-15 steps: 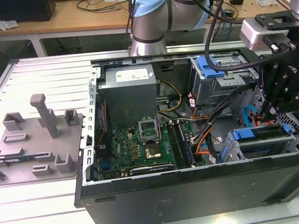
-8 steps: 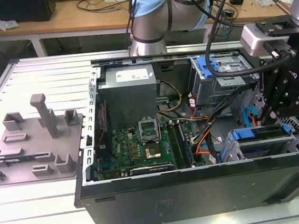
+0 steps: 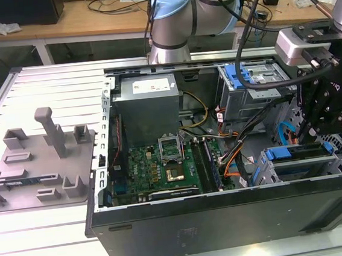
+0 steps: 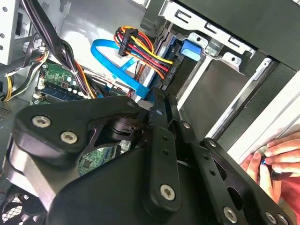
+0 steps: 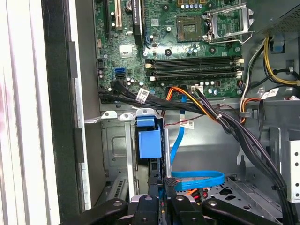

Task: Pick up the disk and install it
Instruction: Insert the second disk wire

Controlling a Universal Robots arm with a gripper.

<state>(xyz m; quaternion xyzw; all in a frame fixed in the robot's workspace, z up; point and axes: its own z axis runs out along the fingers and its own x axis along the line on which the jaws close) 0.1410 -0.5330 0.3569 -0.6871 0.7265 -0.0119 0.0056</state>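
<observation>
The disk (image 3: 291,152) stands on edge in the drive cage at the lower corner of the open computer case, on the exterior view's right. Its blue carrier end (image 5: 149,143) sits between the cage's metal walls in the first wrist view, and the same blue end (image 4: 192,49) appears in the second wrist view. My gripper (image 3: 305,134) hangs right over that cage. Its black fingers (image 5: 171,192) are drawn close together on the disk's upper edge, so my gripper (image 5: 162,187) looks shut on the disk. The disk's metal body is mostly hidden by the cage.
A blue data cable (image 5: 197,177) and orange-red power leads (image 4: 140,49) run close beside the cage. The motherboard (image 3: 162,165) and grey power supply (image 3: 148,106) fill the case. Another blue-railed drive (image 3: 248,75) sits in the upper bay. A person's hand (image 4: 276,159) rests outside the case.
</observation>
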